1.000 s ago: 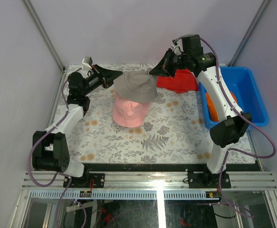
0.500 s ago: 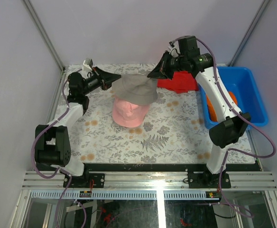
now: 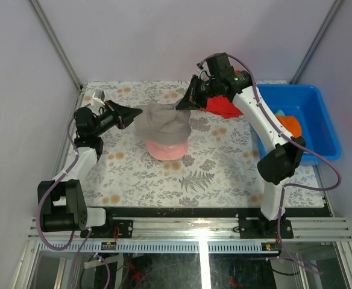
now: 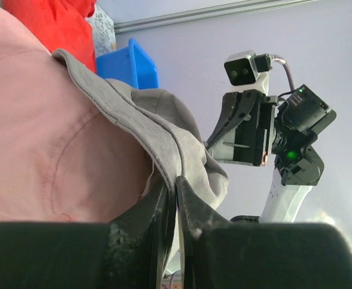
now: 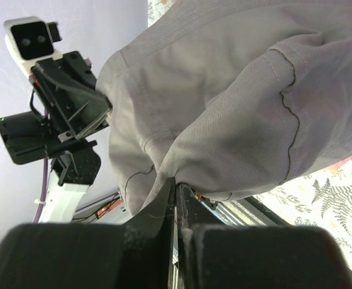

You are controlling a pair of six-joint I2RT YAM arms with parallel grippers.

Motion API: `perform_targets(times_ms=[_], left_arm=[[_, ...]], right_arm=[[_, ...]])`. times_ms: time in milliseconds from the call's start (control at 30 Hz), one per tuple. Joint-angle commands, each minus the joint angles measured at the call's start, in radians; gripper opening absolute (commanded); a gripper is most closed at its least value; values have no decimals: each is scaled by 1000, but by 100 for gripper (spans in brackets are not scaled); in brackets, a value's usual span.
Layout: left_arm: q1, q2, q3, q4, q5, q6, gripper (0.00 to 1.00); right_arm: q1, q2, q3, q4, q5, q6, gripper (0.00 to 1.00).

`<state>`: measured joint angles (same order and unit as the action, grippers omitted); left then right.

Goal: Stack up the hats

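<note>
A grey hat (image 3: pixel 162 124) hangs stretched between both grippers, draped over a pink hat (image 3: pixel 166 149) whose brim shows below it on the table. My left gripper (image 3: pixel 139 114) is shut on the grey hat's left brim (image 4: pixel 164 150); the pink hat (image 4: pixel 49 150) fills the left of that view. My right gripper (image 3: pixel 180 103) is shut on the grey hat's right brim (image 5: pixel 224 120). An orange hat (image 3: pixel 290 125) and a bit of a teal hat (image 3: pixel 281 113) lie in the blue bin (image 3: pixel 317 123).
A red cloth (image 3: pixel 222 107) lies at the back, just behind the right arm. The blue bin stands at the table's right edge. Metal frame posts rise at the back corners. The table has a floral cover (image 3: pixel 212 168).
Both grippers have carried the grey hat left and down. It now covers most of the pink hat, leaving only the near brim showing.
</note>
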<state>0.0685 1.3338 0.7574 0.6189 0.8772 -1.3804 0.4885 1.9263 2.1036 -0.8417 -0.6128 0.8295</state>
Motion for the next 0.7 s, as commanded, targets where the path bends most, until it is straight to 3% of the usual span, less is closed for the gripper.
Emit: perform_targets(times_ms=[0, 267, 500, 567, 667], left_arm=[[31, -10, 2, -86, 21, 109, 8], [61, 130, -32, -39, 43, 146, 6], [71, 154, -141, -42, 28, 210, 5], [72, 176, -163, -13, 29, 209, 5], [71, 206, -179, 28, 41, 206, 5]], right_arm=[[12, 35, 69, -24, 20, -35, 0], [50, 126, 189, -81, 52, -68, 3], [80, 122, 155, -82, 62, -87, 7], [84, 132, 164, -83, 50, -95, 15], [82, 132, 198, -82, 51, -116, 36]])
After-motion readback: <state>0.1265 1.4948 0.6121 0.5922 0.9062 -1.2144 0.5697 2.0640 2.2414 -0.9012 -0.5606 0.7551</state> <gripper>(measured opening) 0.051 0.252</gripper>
